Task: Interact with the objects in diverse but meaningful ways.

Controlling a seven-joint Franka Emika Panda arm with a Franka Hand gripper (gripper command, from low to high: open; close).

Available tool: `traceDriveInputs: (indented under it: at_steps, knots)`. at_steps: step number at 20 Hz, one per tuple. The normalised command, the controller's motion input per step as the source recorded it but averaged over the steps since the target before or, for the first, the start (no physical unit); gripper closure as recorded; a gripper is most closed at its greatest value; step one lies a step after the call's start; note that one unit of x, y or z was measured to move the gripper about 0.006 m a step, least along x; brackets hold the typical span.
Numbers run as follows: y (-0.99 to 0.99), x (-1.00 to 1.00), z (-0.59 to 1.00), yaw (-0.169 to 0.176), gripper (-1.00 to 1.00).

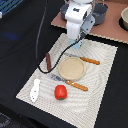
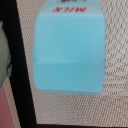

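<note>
The pale-blue milk carton (image 2: pixel 67 50) fills the wrist view, with red "MILK" lettering, lying over the woven placemat (image 2: pixel 115 75). In the exterior view my gripper (image 1: pixel 78 44) hangs low over the far edge of the placemat (image 1: pixel 102 87), and a bit of pale blue shows at its tip. The fingers are open and do not grip the carton. The dark brown sausage (image 1: pixel 48 62) lies at the mat's left edge in the exterior view. The red tomato (image 1: pixel 60 92) and the white bottle-like piece (image 1: pixel 35 91) lie near the mat's front.
A tan plate (image 1: pixel 72 68) sits mid-mat between two orange-handled pieces of cutlery (image 1: pixel 90 60) (image 1: pixel 77 85). A dark pot (image 1: pixel 100 12) and a bowl (image 1: pixel 124 19) stand on a brown board (image 1: pixel 112 30) behind. A black cable (image 1: pixel 42 40) hangs on the exterior view's left.
</note>
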Motion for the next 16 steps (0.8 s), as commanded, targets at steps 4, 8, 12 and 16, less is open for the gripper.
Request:
traceDriveInputs:
  at_steps: [4, 8, 12, 16]
  knots:
    - [0.13, -0.17, -0.14, 0.01, -1.0]
    - [0.17, -0.05, -0.07, 0.005, -1.0]
    - [0.16, 0.05, -0.05, 0.0, -1.0]
    - [0.14, 0.03, -0.2, 0.0, -1.0]
